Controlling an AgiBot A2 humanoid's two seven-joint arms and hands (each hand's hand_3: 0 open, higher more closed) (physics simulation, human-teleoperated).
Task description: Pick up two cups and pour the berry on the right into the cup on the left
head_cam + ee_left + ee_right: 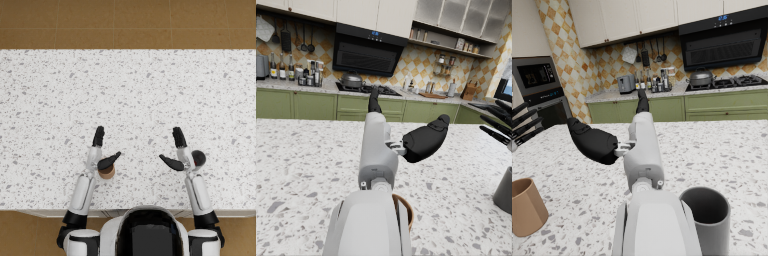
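Observation:
A brown cup (106, 172) stands on the speckled counter (128, 100), just under the thumb of my left hand (100, 150); its rim (404, 210) peeks out beside my left forearm, and it shows whole as a brown cup (527, 207) in the right wrist view. A dark grey cup (198, 158) stands right beside my right hand (177, 150), on its outer side; the grey cup (709, 215) looks hollow from this angle, and a bit of the red berry shows inside. Both hands hover open, fingers straight, thumbs spread inward, holding nothing. My left hand (406, 135) and right hand (612, 140) both sit ahead of the cups.
The counter's near edge (128, 210) runs just behind both cups, with brown floor beyond the far edge (128, 49). Green kitchen cabinets (306, 105) and a stove with a pot (701, 77) stand far behind the counter.

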